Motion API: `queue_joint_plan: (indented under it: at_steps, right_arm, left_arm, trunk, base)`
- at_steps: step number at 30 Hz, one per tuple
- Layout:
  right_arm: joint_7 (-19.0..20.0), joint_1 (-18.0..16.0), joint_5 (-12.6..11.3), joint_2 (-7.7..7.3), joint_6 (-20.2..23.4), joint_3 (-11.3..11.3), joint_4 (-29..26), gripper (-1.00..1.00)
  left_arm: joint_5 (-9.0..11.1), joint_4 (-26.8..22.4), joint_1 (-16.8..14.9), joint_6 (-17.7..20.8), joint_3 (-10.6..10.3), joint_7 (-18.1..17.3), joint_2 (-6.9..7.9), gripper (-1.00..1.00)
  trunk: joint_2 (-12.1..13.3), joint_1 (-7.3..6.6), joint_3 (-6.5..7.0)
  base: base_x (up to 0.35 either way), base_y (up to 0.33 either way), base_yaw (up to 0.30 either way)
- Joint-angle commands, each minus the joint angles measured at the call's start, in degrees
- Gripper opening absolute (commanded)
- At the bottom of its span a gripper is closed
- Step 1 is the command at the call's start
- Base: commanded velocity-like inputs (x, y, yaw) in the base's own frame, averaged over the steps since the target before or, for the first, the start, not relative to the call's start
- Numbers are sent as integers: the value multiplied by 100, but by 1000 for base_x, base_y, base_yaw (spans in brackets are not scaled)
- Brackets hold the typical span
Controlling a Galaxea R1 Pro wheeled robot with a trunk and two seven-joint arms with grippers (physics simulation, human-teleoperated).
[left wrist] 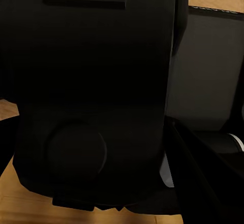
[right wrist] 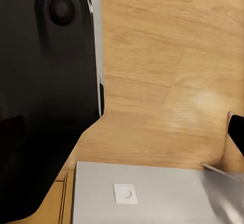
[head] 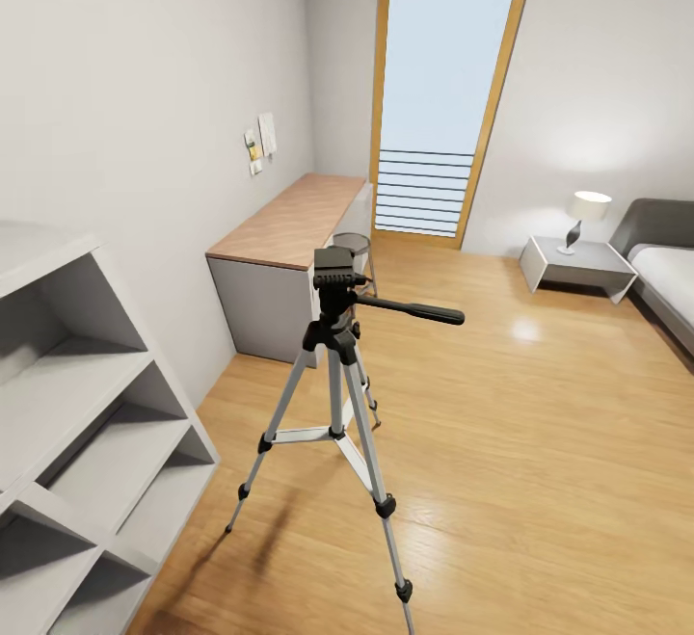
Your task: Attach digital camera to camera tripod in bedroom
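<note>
The bedroom had a light wood plank floor (head: 540,442) with a soft sheen, plain grey walls, and a tall window (head: 445,86) framed in warm wood, with horizontal rails across its lower part. Along the left wall stood a desk whose wood-topped surface (head: 294,216) sat on a grey body, with small notes (head: 260,144) pinned to the wall above it. A grey cube shelf (head: 87,423) ran off the head view's lower left edge. At the far right a low grey nightstand (head: 576,267) carried a lamp (head: 584,216) with a white shade, beside a bed (head: 670,274) cut off by the frame.

The camera tripod (head: 333,394) stood upright on the floor in front of the desk, its long axis vertical. Its three silver-grey metal legs splayed outward through black joints to black feet; the nearest foot ran out of frame at the bottom. Its boxy black head (head: 334,280) showed a flat top plate, and the long black pan handle (head: 410,309) pointed toward the right of the head view, roughly level.

In the left wrist view a large matte black body, with a round raised disc, blocked nearly everything; only slivers of wood floor showed past it. In the right wrist view a rounded black and grey robot part sat over the floor, above a flat grey panel bearing a small white disc. I could not tell whether either arm's jaws were open or closed.
</note>
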Motion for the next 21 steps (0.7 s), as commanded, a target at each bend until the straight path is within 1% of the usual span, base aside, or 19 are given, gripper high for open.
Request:
queue_joint_plan:
  at_steps: [1, 21]
  right_arm:
    - [-10, -8, 3, 0, -35, -7, 18, 100]
    - [-7, -8, 4, -2, -35, -5, 18, 100]
  left_arm:
    - [53, -1, -4, 24, -44, -22, 2, -100]
    - [51, -1, -4, 24, -44, -22, 2, -100]
  trunk:
    - [-10, 3, -10]
    - [-10, 3, -10]
  base:
    - [0, 0, 0]
    - [0, 0, 0]
